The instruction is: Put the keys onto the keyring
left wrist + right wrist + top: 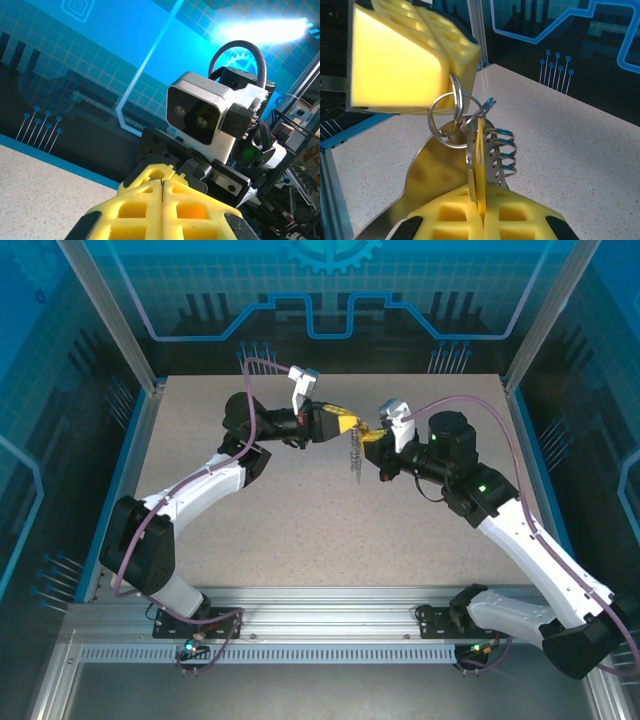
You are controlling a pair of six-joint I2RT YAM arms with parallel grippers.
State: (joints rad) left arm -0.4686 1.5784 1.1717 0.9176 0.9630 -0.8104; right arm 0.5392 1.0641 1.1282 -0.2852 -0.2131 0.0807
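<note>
Over the back middle of the table my two grippers meet tip to tip. My right gripper (482,210) (372,436) is shut on the key (480,153), a flat gold head seen edge-on with a silvery ring against it. My left gripper (451,65) (347,424) (162,184) is shut on the keyring (456,100), pinching a silvery split ring that links with other rings. A metal coil (502,150) and a shiny metal tag (427,175) hang from the bunch, which dangles between the grippers (355,458).
The speckled table (300,530) lies well below the held bunch. Aluminium frame posts and blue panels wall in the sides and back. In the left wrist view the right arm's wrist camera (200,115) faces me at close range.
</note>
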